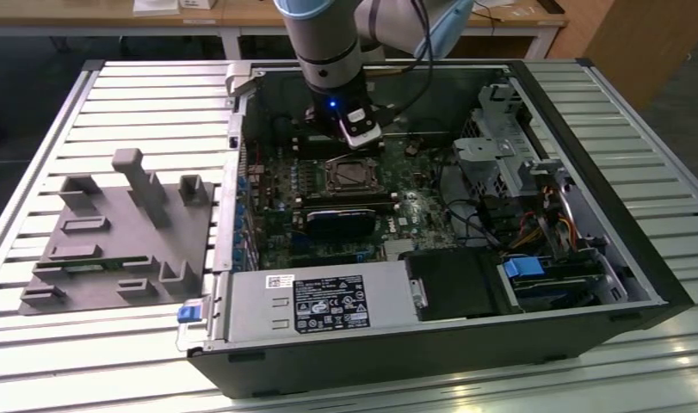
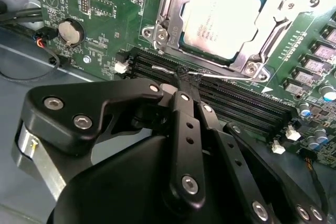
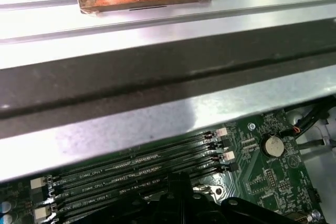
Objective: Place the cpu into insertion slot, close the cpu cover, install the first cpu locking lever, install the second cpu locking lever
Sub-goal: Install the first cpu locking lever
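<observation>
One pincer [image 2: 185, 80], shut on nothing.

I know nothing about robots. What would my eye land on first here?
The robot arm reaches down into an open computer case on a slatted metal table, with a blue light glowing at its wrist. In the second wrist view, the cpu lies seated under the closed cpu cover. The gripper has its jaws shut on nothing, next to a thin wire locking lever beside it.
</observation>
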`<act>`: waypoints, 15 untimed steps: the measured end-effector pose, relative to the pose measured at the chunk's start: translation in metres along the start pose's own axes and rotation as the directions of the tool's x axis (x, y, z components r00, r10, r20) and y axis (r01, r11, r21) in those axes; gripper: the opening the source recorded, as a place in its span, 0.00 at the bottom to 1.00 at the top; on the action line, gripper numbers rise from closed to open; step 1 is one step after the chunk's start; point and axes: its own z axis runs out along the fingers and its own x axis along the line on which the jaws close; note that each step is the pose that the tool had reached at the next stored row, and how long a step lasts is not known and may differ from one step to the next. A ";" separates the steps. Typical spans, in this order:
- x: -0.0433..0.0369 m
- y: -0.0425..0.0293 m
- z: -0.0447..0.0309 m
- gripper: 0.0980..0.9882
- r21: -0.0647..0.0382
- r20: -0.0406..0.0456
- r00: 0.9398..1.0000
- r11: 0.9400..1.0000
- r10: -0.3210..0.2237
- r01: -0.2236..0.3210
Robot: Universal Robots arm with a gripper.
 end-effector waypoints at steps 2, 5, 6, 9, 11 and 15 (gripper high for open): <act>0.0002 -0.0003 0.0007 0.01 0.000 0.001 1.000 1.000 0.000 0.000; 0.0007 -0.0009 0.0030 0.01 -0.001 0.002 1.000 1.000 -0.001 0.001; 0.0008 -0.0011 0.0038 0.01 -0.001 0.003 1.000 1.000 -0.001 0.001; 0.0012 -0.0016 0.0057 0.01 -0.001 0.004 1.000 1.000 -0.001 0.001; 0.0014 -0.0020 0.0069 0.01 -0.001 0.005 1.000 1.000 -0.001 0.001; 0.0017 -0.0029 0.0087 0.01 -0.001 0.006 1.000 1.000 -0.001 0.001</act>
